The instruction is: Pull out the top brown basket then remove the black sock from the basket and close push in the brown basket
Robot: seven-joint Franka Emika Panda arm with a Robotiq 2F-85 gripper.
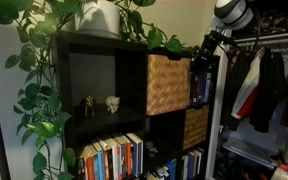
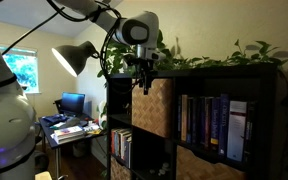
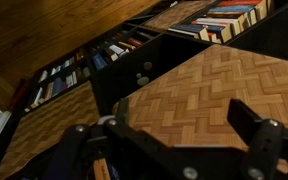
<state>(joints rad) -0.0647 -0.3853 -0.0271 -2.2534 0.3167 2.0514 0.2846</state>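
Note:
The top brown basket (image 1: 167, 84), light tan with a checkered weave, sits in the upper cubby of the dark shelf and also shows in an exterior view (image 2: 152, 110). In the wrist view its woven face (image 3: 209, 80) fills the centre and right of the frame. My gripper (image 1: 200, 56) hangs at the basket's top front edge, as an exterior view (image 2: 142, 78) also shows. In the wrist view the gripper (image 3: 179, 120) is open, its two black fingers spread wide just before the weave, holding nothing. The black sock is hidden.
A darker brown basket (image 1: 195, 127) sits in the cubby below the books beside the top basket. Books (image 1: 112, 157) fill the lower cubbies and a cubby beside the basket (image 2: 212, 122). Small figurines (image 1: 101, 103) stand in the open cubby. A leafy plant (image 1: 44, 60) trails over the shelf top. Clothes (image 1: 269, 85) hang alongside.

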